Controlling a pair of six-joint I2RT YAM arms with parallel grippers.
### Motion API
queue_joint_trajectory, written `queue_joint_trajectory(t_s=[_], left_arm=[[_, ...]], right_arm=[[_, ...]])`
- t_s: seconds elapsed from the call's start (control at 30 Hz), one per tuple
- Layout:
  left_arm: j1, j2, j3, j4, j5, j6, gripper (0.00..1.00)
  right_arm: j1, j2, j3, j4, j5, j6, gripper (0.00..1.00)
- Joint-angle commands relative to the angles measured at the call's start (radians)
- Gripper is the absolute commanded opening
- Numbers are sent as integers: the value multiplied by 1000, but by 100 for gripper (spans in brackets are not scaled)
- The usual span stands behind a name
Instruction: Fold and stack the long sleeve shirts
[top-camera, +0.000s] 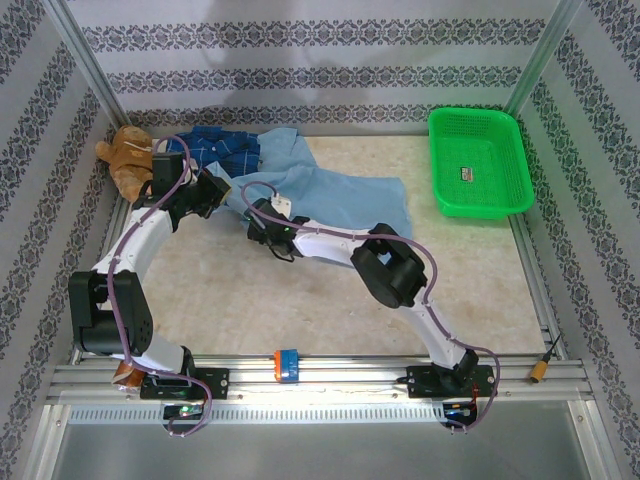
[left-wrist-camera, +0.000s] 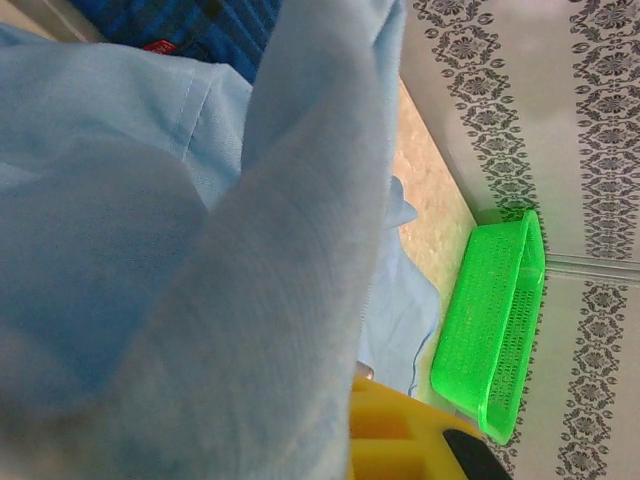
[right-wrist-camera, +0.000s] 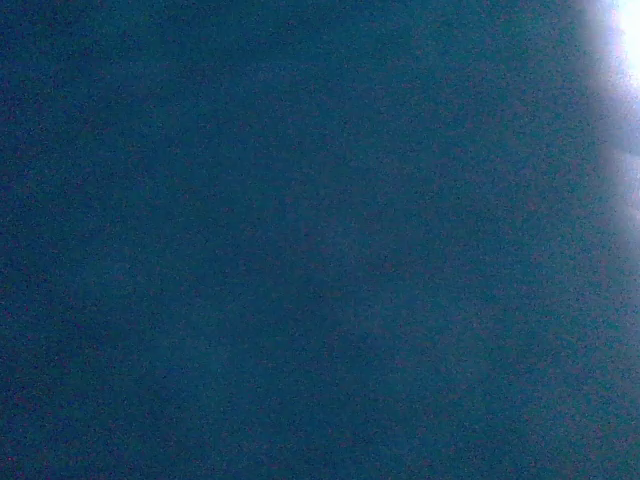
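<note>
Light blue shirt (top-camera: 335, 185) lies crumpled at the far side of the table (top-camera: 250, 290), overlapping the plaid shirt (top-camera: 225, 150). A fold is clamped by the left gripper (top-camera: 212, 192). The spread of the right gripper (top-camera: 257, 214) cannot be judged against the cloth. Both shirts may be dragged together if layers are caught.

Bare table (top-camera: 220, 300) lies open on the near side, between left arm (top-camera: 140, 240) and right arm (top-camera: 390, 265), easy passage. Right arm slants across the middle, cutting that lane. Far left is jammed: teddy bear (top-camera: 125, 160), plaid shirt (top-camera: 228, 150) and light blue shirt (top-camera: 340, 190) bunch together. Green basket (top-camera: 436, 165) blocks the far-right corner, a narrow gap beside the shirt.
</note>
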Motion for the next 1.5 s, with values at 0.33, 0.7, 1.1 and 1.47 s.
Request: queue_joint_trajectory(t_s=[0.33, 0.7, 1.1, 1.47], left_arm=[[-6, 8, -23, 29, 24, 41, 7], [20, 48, 45, 48, 71, 37, 7], [-6, 35, 31, 207, 175, -130, 7], [-7, 39, 47, 213, 195, -135, 6]], right_arm=[[-13, 72, 110, -299, 41, 32, 13], [-13, -188, -168, -108, 30, -125, 8], [5, -422, -420, 103, -134, -224, 47], [106, -358, -286, 1, -221, -285, 51]])
